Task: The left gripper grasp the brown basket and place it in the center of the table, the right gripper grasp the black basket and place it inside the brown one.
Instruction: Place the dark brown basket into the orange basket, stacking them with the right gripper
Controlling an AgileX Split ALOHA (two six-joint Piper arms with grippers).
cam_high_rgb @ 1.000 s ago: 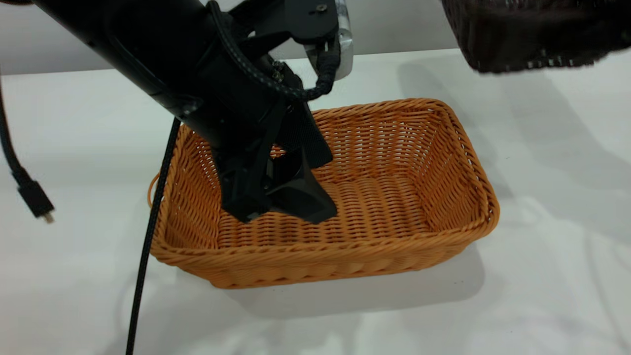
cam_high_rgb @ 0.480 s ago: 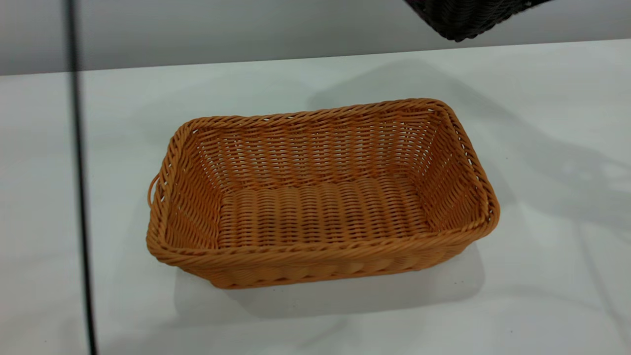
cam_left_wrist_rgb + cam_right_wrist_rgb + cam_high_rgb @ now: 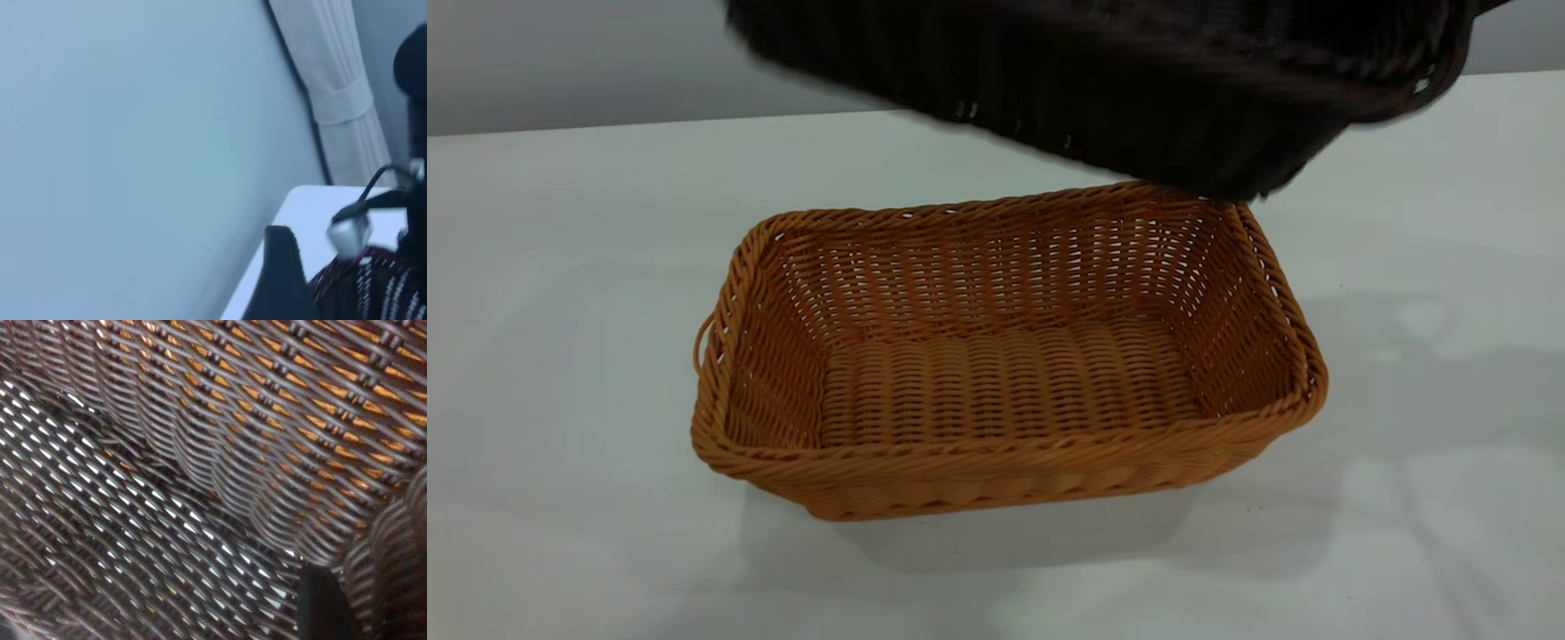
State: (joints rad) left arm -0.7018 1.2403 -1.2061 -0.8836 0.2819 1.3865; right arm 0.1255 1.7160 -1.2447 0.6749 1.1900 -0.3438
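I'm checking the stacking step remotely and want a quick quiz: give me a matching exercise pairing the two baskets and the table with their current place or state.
Column one:
1. brown basket
2. black basket
3. table

Column two:
A. bears the tan wicker piece
B. in the air above the far rim of the other basket
C. upright and empty, resting on the white surface

Pairs: 1-C, 2-B, 3-A

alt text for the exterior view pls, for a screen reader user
A black basket hangs in the air above the far edge of an empty brown basket, which sits flat on the white table. Only a bit of the right claw shows in this view, at the top right edge.
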